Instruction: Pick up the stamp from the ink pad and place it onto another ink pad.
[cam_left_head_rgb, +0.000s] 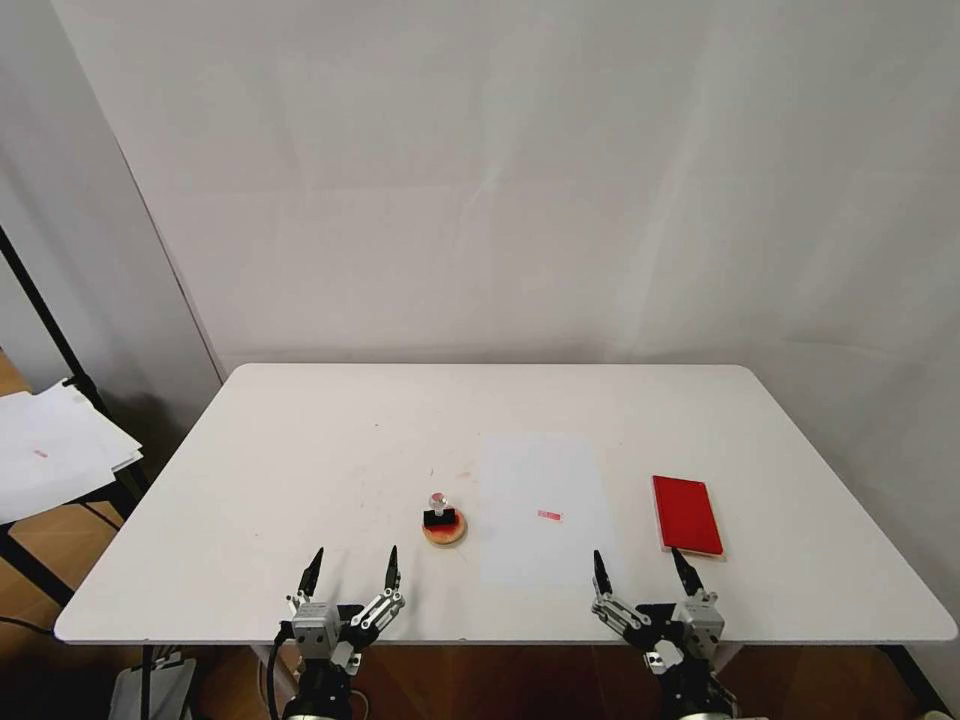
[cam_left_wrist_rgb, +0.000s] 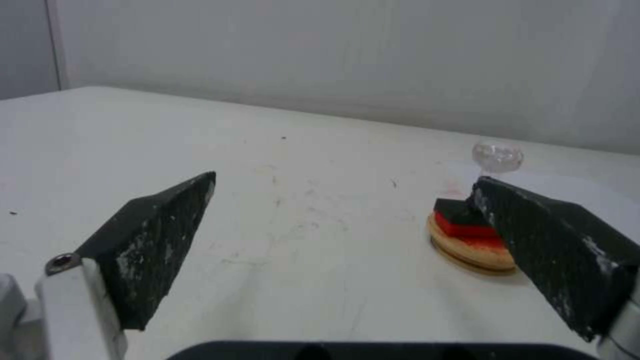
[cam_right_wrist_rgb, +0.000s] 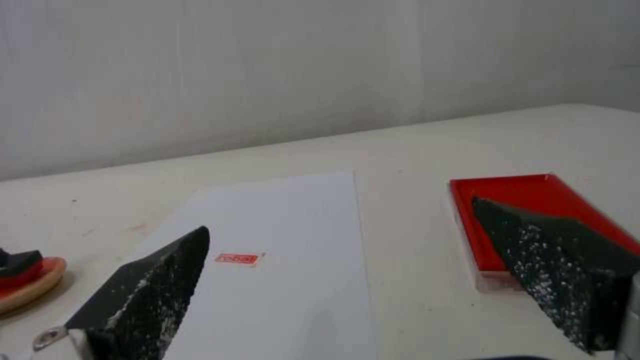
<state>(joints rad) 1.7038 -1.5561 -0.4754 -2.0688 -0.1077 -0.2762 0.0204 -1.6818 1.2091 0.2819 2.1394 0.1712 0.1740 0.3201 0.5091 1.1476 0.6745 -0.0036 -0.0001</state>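
Observation:
The stamp (cam_left_head_rgb: 438, 508), black base and clear round knob, stands on the small round tan-rimmed ink pad (cam_left_head_rgb: 445, 531) left of the table's middle; the left wrist view shows the stamp (cam_left_wrist_rgb: 460, 210) on that disc (cam_left_wrist_rgb: 470, 250). Flat on the right side of the table lies the bright red rectangular ink pad (cam_left_head_rgb: 687, 513), with nothing on it, and it appears again in the right wrist view (cam_right_wrist_rgb: 527, 210). My left gripper (cam_left_head_rgb: 352, 572) is open near the front edge, short of the disc and to its left. My right gripper (cam_left_head_rgb: 640, 570) is open, one fingertip just before the red pad's near corner.
A white sheet of paper (cam_left_head_rgb: 540, 505) with a small red stamp print (cam_left_head_rgb: 549, 515) lies between the two pads. Loose papers (cam_left_head_rgb: 55, 450) rest on a stand off the table's left side. White wall panels close the back.

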